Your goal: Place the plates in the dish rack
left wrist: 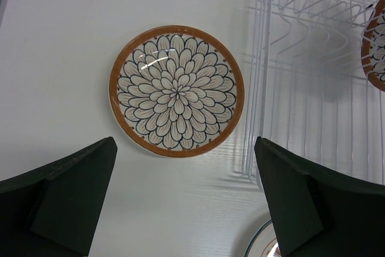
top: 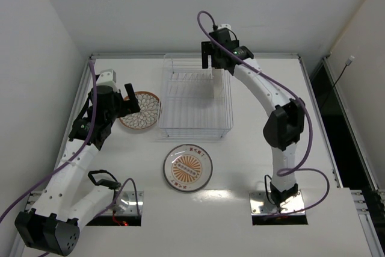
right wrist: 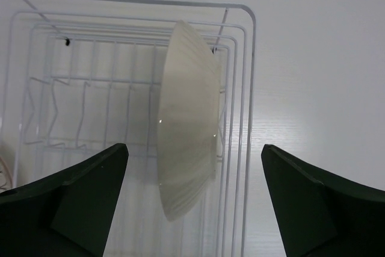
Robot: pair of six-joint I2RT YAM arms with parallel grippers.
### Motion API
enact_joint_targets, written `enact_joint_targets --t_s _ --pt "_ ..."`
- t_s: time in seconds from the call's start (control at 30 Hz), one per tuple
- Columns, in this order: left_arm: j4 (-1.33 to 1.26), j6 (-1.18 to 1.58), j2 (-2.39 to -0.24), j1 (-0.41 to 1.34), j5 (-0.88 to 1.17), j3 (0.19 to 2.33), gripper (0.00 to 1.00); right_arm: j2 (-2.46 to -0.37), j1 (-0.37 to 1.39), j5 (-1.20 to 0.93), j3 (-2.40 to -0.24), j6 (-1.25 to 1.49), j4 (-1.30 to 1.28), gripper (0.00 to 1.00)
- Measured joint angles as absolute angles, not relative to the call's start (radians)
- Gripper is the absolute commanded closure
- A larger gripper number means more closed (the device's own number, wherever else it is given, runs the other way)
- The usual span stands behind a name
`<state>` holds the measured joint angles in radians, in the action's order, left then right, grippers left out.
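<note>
- right gripper (right wrist: 194,147) jaws spread wide, gripping nothing; a white-backed plate (right wrist: 187,118) stands on edge beyond them, touching neither, slotted into the right side of the dish rack (top: 192,130)
- left gripper (left wrist: 184,141) jaws wide apart, empty; hovers above a petal-pattern plate (left wrist: 176,91) lying flat on the table (top: 144,161), just left of the rack
- sunburst plate (top: 188,167) flat on the table, near the rack's front edge

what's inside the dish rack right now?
One plate, standing on edge by the right wall of the dish rack, white underside showing. Nothing else is in it. The plate itself covers where its lower edge sits.
</note>
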<state>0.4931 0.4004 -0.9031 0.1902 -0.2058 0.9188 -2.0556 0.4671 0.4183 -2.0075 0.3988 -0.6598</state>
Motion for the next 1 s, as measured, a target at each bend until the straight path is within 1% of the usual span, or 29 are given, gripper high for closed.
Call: enact_joint_targets --t_s 0.2,0.27,0.4,0.57,0.77,0.9,1.0 --pt "0.493 0.400 -0.903 0.190 -0.206 0.919 0.00 -1.991 0.467 0.315 -1.990 0.391 -0.600 0.06" --pt "0.493 0.400 -0.903 0.190 -0.206 0.919 0.00 -1.952 0.469 0.274 -1.943 0.387 -0.563 0.06" --pt "0.493 0.400 -0.908 0.190 -0.207 0.919 0.00 -1.798 0.484 0.124 -1.715 0.384 -0.436 0.07" --pt "0.494 0.403 -0.934 0.190 -0.207 0.919 0.00 -1.642 0.521 -0.041 -1.485 0.383 -0.313 0.09" --pt "0.503 0.406 -0.945 0.190 -0.227 0.919 0.00 -1.445 0.571 -0.137 -1.168 0.401 -0.192 0.09" --pt "0.508 0.416 -0.945 0.190 -0.245 0.919 0.00 -1.288 0.571 -0.162 -0.952 0.424 -0.163 0.19" --pt "0.508 0.421 -0.945 0.190 -0.252 0.919 0.00 -1.199 0.571 -0.172 -0.833 0.449 -0.148 0.21"
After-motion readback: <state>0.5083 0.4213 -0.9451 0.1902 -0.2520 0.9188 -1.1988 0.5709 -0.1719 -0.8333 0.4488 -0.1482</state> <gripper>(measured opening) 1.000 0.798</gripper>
